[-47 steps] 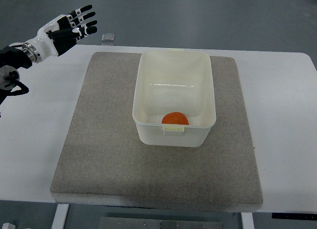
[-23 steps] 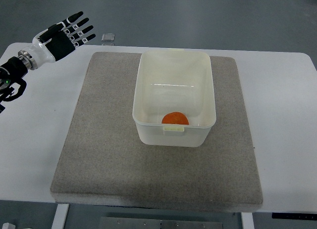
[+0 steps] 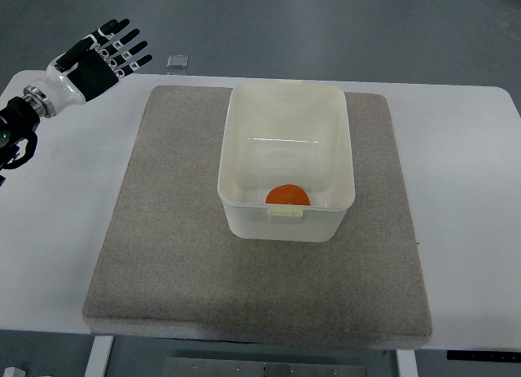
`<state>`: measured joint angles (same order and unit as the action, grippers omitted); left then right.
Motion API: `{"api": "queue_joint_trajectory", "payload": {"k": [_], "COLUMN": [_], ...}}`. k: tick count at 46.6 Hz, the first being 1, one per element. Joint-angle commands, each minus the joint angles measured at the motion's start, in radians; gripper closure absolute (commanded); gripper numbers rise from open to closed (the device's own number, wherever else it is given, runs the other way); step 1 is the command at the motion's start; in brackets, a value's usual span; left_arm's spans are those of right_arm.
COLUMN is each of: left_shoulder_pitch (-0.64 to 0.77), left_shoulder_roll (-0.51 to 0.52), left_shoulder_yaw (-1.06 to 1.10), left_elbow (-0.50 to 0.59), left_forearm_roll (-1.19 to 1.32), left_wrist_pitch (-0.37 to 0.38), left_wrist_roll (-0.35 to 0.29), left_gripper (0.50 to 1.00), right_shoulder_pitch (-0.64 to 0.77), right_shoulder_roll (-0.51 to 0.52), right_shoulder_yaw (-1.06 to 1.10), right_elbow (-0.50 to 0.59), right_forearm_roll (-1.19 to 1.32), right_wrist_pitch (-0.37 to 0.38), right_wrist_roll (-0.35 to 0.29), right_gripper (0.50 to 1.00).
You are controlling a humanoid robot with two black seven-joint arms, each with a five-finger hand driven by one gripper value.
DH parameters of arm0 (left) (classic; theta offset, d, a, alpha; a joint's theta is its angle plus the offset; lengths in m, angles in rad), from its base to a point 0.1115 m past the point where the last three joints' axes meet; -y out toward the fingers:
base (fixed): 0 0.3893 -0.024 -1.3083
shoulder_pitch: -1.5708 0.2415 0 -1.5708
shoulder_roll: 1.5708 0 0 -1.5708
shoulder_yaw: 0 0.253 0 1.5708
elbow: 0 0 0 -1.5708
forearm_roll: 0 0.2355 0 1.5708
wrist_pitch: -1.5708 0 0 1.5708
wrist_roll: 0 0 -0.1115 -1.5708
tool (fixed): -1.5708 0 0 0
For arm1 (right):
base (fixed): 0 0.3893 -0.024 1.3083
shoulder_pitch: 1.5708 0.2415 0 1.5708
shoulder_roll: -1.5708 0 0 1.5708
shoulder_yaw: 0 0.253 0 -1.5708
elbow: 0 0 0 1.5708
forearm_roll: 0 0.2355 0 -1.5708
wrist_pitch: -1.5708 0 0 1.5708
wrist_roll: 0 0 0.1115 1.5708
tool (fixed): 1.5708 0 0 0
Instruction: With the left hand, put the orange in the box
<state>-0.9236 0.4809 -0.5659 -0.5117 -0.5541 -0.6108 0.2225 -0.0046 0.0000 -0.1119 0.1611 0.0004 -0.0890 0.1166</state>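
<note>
An orange [image 3: 287, 195] lies inside a cream plastic box [image 3: 286, 108] — low against the wall nearest the camera, just behind the small latch tab on the rim — as seen from the top view. The box stands uncovered on a grey felt mat [image 3: 171, 230] that covers most of a white desk [image 3: 464, 214], set toward the mat's far half and roughly centred across it.

The robot's left hand [image 3: 96, 58] hangs in the upper left corner, above the desk's far left edge and well apart from the box. Its fingers [image 3: 122, 50] are spread and straight, holding nothing, with the dark palm turned up toward the camera and the white wrist leading back to a black arm at the picture's left edge.

Beyond the desk's far edge, a small square grey object [image 3: 177, 62] sits on the dark floor, too small to identify. Part of the desk's white frame shows at the bottom.
</note>
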Motion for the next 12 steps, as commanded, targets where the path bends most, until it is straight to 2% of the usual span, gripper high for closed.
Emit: {"api": "queue_joint_trajectory", "payload": {"k": [1, 12], "left_shoulder_pitch": [-0.001, -0.001], "left_shoulder_roll": [-0.001, -0.002], "left_shoulder_yaw": [0.000, 0.000], "left_elbow": [-0.001, -0.001], "left_forearm_roll": [0.002, 0.002], "left_wrist_pitch": [0.000, 0.000], "left_wrist_roll": [0.000, 0.000], "left_gripper": [0.506, 0.506], "right_shoulder_pitch": [0.000, -0.002], "right_shoulder_roll": [0.000, 0.000], "right_shoulder_yaw": [-0.002, -0.008], "right_elbow": [0.002, 0.002], "right_forearm_roll": [0.003, -0.003], "right_wrist_pitch": [0.000, -0.008], "right_wrist_roll": [0.000, 0.006], "right_gripper": [0.568, 0.568]}}
